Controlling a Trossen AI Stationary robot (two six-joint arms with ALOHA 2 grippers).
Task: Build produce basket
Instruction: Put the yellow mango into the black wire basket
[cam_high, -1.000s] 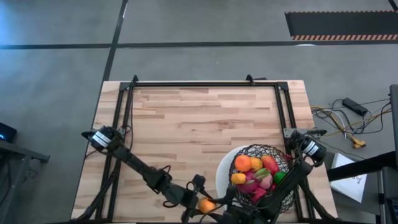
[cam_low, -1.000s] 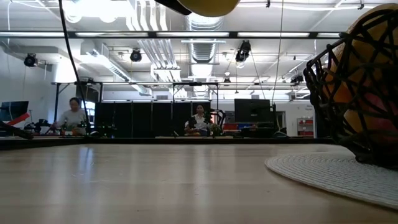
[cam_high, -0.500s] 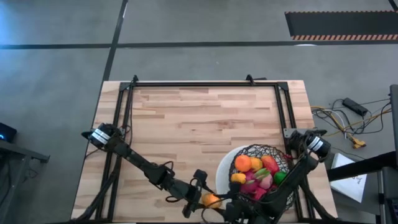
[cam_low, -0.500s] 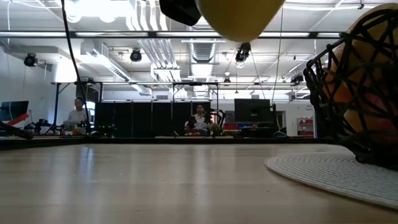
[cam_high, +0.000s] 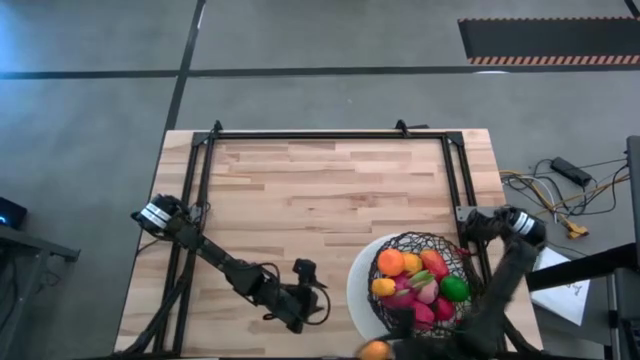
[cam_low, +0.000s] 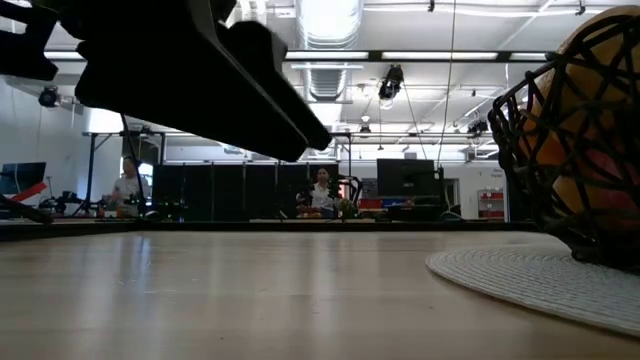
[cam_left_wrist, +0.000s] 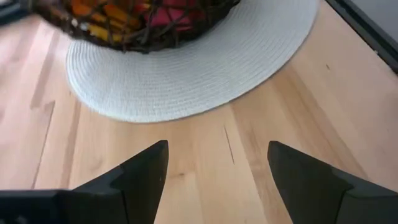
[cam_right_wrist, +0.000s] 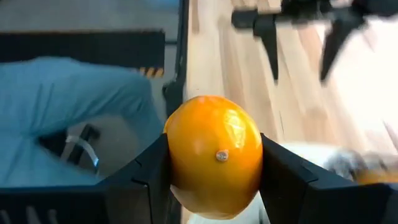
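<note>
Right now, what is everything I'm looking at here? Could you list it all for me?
Basket: one, black wire mesh, near the table's front right corner.
Round mat: one, white, under the basket.
Produce in the basket: about eight pieces, orange, yellow, red, pink and green, piled together.
Orange fruit: one, orange, clamped in the right gripper at the table's front edge, outside the basket.
Table: one, light wood, with black frame rails along its sides.
People: three, two far off in the room behind the table, seated at desks, and one in blue clothes close by at the table's front.
Left gripper: dark, open, holding nothing, over bare wood left of the mat.
Right gripper: dark, shut on the orange fruit.
</note>
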